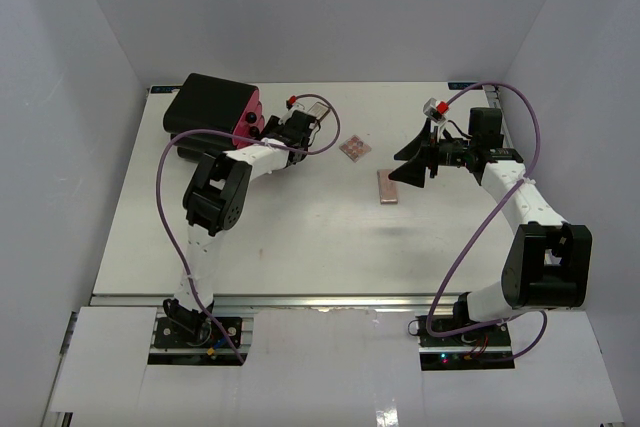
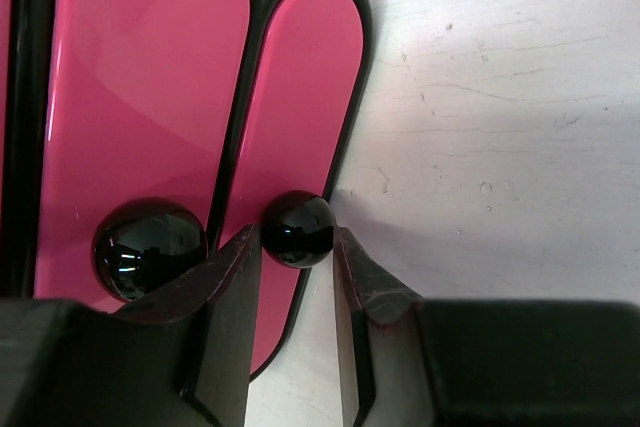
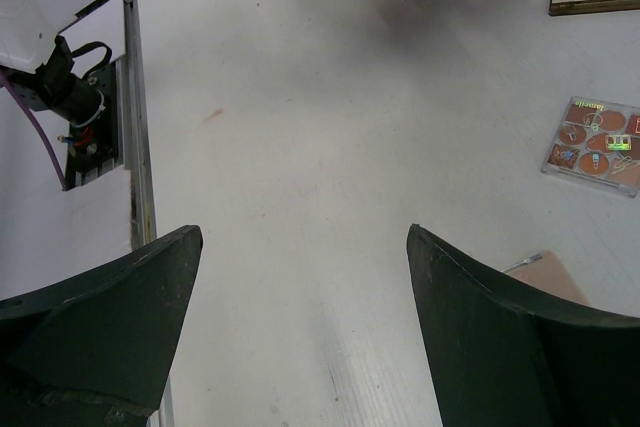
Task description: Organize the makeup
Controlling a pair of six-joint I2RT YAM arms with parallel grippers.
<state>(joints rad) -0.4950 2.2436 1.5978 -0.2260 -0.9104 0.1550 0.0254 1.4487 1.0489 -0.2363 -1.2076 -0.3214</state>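
Far left on table (image 1: 300,247): black box (image 1: 205,102), pink drawers facing right. Your left gripper (image 2: 297,252) sits at its front, fingers (image 2: 235,287) pinched narrow on black knob (image 2: 297,227) of outer drawer (image 2: 305,97), touching it on both sides. Second knob (image 2: 150,247) just beside, free. Mid-table you see square pink palette (image 1: 354,148) lying flat, rectangular pink palette (image 1: 387,187) near it, closer to arm bases. Your right gripper (image 1: 408,173) hovers just right of rectangular pink palette, its fingers (image 3: 110,317) spread wide, nothing between them.

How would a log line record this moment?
left gripper: shut on black knob of pink drawer | right gripper: open, above table | square palette: on table
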